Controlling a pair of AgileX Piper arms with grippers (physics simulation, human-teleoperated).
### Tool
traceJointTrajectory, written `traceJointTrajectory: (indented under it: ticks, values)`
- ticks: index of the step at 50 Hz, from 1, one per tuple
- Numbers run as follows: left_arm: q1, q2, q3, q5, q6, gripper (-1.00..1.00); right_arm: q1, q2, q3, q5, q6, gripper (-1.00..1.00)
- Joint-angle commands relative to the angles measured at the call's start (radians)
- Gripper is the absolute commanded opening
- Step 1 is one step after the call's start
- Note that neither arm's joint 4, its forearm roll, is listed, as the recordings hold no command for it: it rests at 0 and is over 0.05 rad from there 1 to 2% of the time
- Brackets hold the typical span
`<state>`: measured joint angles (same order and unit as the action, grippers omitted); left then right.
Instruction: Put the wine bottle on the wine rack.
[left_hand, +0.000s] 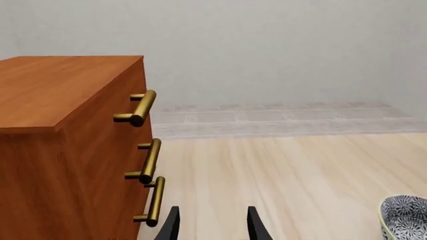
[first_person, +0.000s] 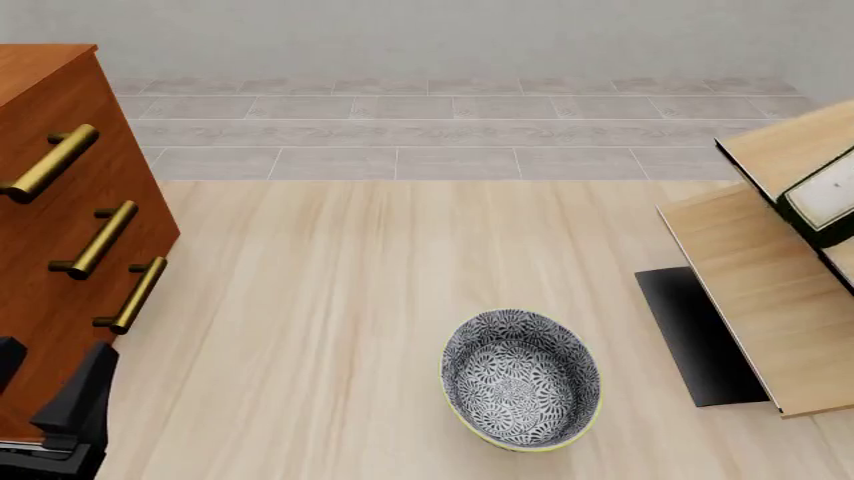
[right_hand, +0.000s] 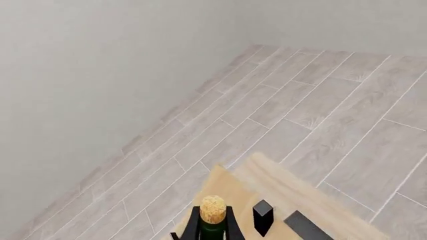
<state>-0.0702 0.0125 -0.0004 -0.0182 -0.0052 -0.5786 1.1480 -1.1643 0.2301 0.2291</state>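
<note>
The wine bottle (right_hand: 213, 209) shows its tan cork and dark green neck in the right wrist view. My right gripper (right_hand: 213, 224) is shut on it, a black finger (right_hand: 234, 227) on each side of the neck. In the front view the bottle's dark body and white label (first_person: 819, 198) lie among the pale slanted boards of the wine rack (first_person: 742, 290) at the far right, and the right gripper is out of frame there. My left gripper (left_hand: 213, 225) is open and holds nothing. It sits low at the near left (first_person: 47, 378), beside the cabinet.
A reddish-brown drawer cabinet (first_person: 54, 260) with brass handles (left_hand: 141, 107) stands at the left. A patterned bowl (first_person: 521, 378) sits near the front middle of the table and also shows in the left wrist view (left_hand: 404, 217). The rack's black base plate (first_person: 697, 338) lies under its boards.
</note>
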Motion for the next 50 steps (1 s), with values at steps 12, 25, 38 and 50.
traceJointTrajectory:
  ticks: [12, 25, 38, 50]
  values:
    - [0.003, 0.001, 0.0, 0.007, 0.002, 1.0, -0.067, 0.073, 0.054, -0.027, 0.025, -1.0]
    - [0.005, 0.01, 0.0, -0.005, 0.003, 1.0, -0.08, 0.092, 0.083, -0.052, 0.031, -1.0]
    - [0.006, 0.011, 0.0, -0.007, -0.001, 1.0, -0.106, 0.123, 0.093, -0.076, 0.035, -1.0]
    - [0.007, 0.019, 0.0, -0.016, 0.003, 1.0, -0.132, 0.143, 0.104, -0.094, 0.036, -1.0]
